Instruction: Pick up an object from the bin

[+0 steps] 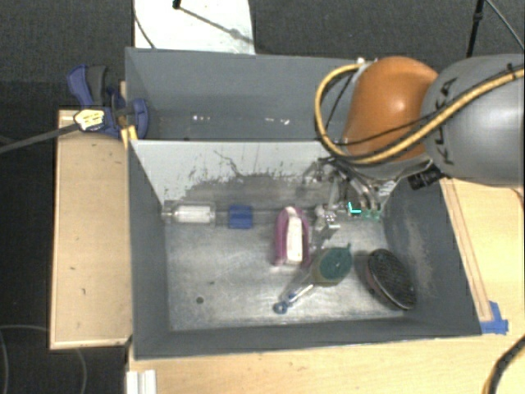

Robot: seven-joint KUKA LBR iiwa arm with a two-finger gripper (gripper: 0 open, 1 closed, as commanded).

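1. Dark carpet (49,23) at the back and far left. Grey metal bin (213,273) w/ sloped walls, floor scuffed and scratched, esp. toward the back.
2. Few loose items on the bin floor, spread out, no heap:
   - clear vial (190,214) at left-centre, small blue piece (239,217) just beside it
   - pink-and-white packet (289,236) at centre
   - green round-headed utensil (332,267) right of centre, handle running toward the front
   - black round disc (390,278) at front right
3. Tool (326,218) low in the bin, right of centre, under the orange wrist cover (392,97). Just beside the pink-and-white packet's right edge, just behind the utensil's head. Spread or pressed together: can't tell, hidden among wrist hardware.
4. Progress, as a judgement: approach looks about done, pick not yet. Nothing seen raised; all items flat on the bin floor.
5. Left to do: close on one item, lift clear of the bin. Nearest candidates are the packet and the utensil; can't tell which.
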